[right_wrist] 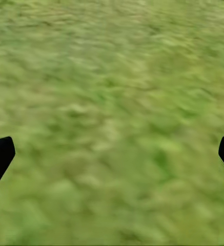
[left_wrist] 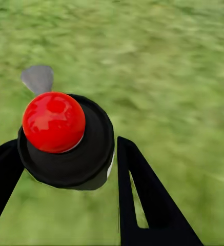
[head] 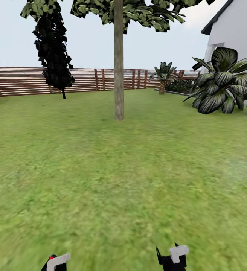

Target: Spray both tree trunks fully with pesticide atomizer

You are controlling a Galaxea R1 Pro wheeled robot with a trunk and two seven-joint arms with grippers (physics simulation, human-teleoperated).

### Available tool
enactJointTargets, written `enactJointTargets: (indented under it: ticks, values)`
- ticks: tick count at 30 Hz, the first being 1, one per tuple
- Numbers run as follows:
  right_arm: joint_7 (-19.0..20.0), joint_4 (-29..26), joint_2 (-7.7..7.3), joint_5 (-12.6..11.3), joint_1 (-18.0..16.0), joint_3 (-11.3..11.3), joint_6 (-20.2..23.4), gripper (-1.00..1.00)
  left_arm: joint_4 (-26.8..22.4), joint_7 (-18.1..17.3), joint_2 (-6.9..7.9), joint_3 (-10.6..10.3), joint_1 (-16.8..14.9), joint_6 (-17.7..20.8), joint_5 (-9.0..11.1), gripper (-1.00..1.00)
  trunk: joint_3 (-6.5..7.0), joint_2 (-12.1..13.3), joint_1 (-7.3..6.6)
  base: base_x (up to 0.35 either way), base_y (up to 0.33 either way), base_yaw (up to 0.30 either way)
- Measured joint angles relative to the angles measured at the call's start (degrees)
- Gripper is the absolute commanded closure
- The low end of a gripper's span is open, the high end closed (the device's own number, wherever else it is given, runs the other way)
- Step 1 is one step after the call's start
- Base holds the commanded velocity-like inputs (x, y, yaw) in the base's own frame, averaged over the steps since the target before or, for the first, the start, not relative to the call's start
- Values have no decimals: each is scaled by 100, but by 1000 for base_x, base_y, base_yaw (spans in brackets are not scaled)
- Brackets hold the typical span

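Observation:
The pesticide atomizer has a glossy red round cap on a black body, with a grey nozzle behind it. My left gripper is shut on it, one black finger on each side. In the head view the left gripper sits at the bottom edge, with a bit of the atomizer's red cap peeking out. My right gripper is low at the right, and in the right wrist view the right gripper is open, its fingers wide apart over bare grass. One tree stands straight ahead across the lawn, its pale grey-brown tree trunk upright.
A near-black cone-shaped tree stands at the back left before the brown slat fence. Broad-leaved plants and a white house wall are at the right. A small palm grows by the fence. Open lawn stretches to the trunk.

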Motion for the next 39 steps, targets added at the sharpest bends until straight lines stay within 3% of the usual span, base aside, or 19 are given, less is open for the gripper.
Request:
enactJointTargets:
  ticks: [39]
  values:
    - [0,0,0,-2,0,0,0,-100,0,0,-1,0,0,2,0,100,0,0,0,340,0,0]
